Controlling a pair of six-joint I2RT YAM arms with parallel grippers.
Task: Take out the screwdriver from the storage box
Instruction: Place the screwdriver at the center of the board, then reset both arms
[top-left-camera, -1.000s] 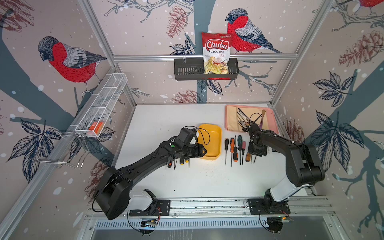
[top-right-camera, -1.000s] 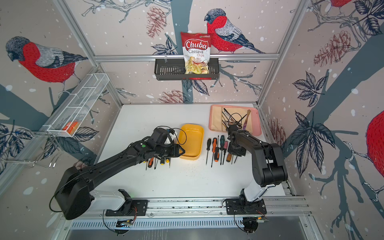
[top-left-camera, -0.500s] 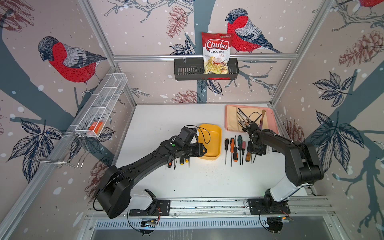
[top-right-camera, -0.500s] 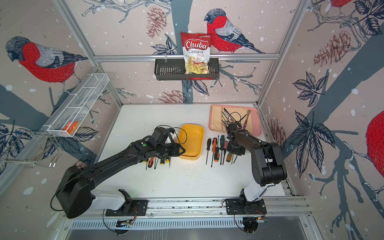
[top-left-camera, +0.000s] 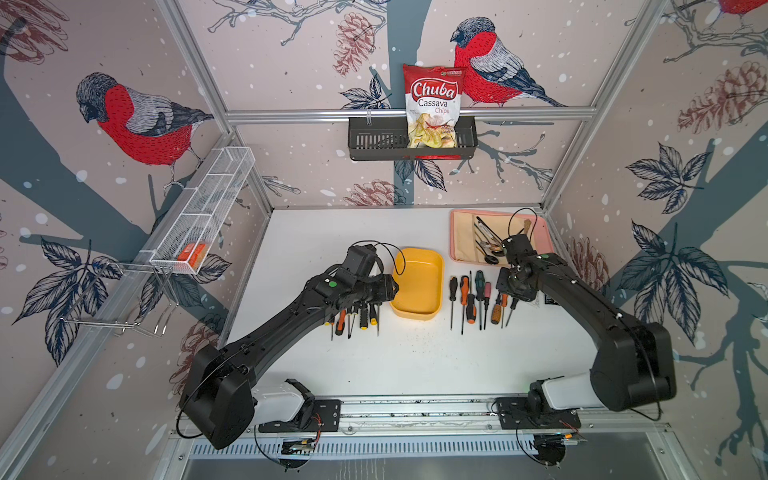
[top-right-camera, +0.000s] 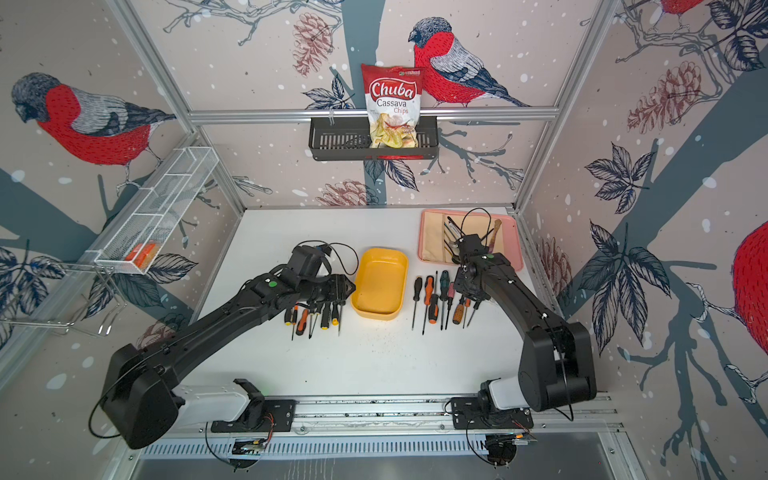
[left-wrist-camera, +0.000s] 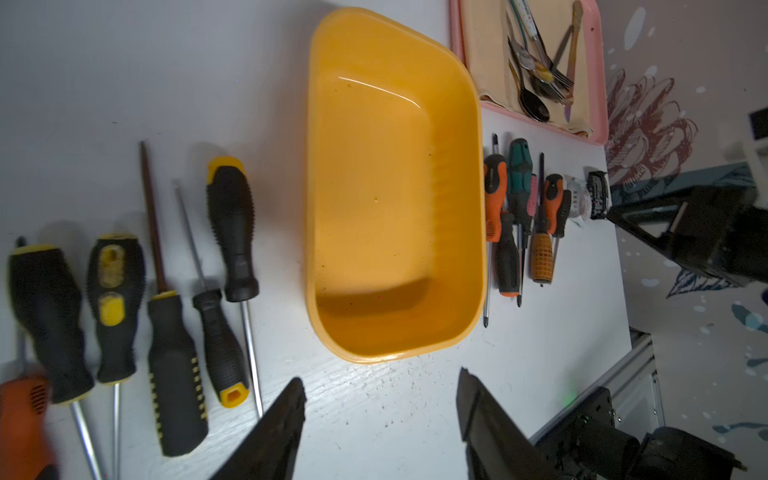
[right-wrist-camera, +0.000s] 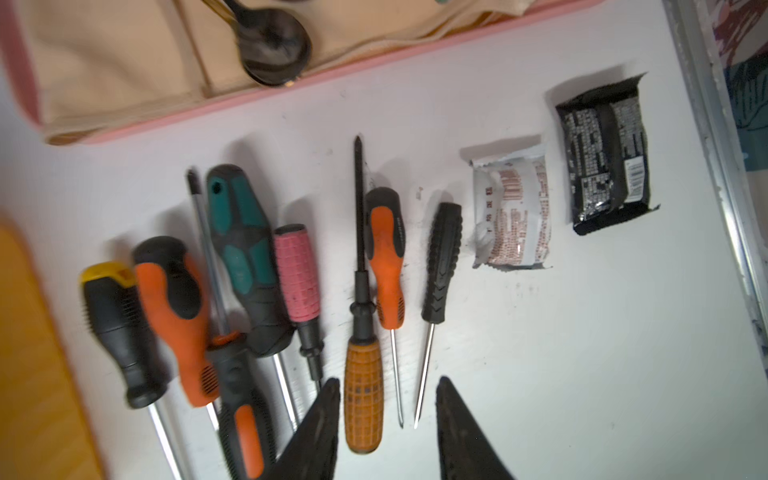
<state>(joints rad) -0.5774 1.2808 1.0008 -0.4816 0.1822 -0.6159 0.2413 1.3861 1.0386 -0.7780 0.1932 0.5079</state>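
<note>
On the white table (top-left-camera: 415, 365), the yellow storage box (top-left-camera: 417, 282) is set lengthwise near the middle and serves here as the landmark. The left arm (top-left-camera: 282, 328) is stretched in from the box's left, and the right arm (top-left-camera: 582, 299) is bent in from its right. A pink tray (top-right-camera: 512, 243), lined with beige cloth and laden with cutlery (left-wrist-camera: 536, 75), is laid beyond the box's far right corner, apart from it. Inside the box only bare yellow floor is seen in the left wrist view.

The screwdrivers are laid on the table outside the box. One row (top-left-camera: 357, 318) is just to its left, partly hidden under the left arm in both top views. A second row (top-left-camera: 478, 299) is just to its right, roughly parallel to the box's long walls.

The left gripper (left-wrist-camera: 380, 376) is held at the box's left rim, its fingers spread apart with nothing between them. The right gripper (right-wrist-camera: 387, 380) is hung over the outer part of the right-hand row, apart from the box. Its fingers are parted, and the amber handle of one screwdriver (right-wrist-camera: 363, 399) is seen in the gap between them, close to one finger and not clamped. Farther right of the box, past that row, a white packet (right-wrist-camera: 513, 212) and a black packet (right-wrist-camera: 606, 158) are laid side by side.
</note>
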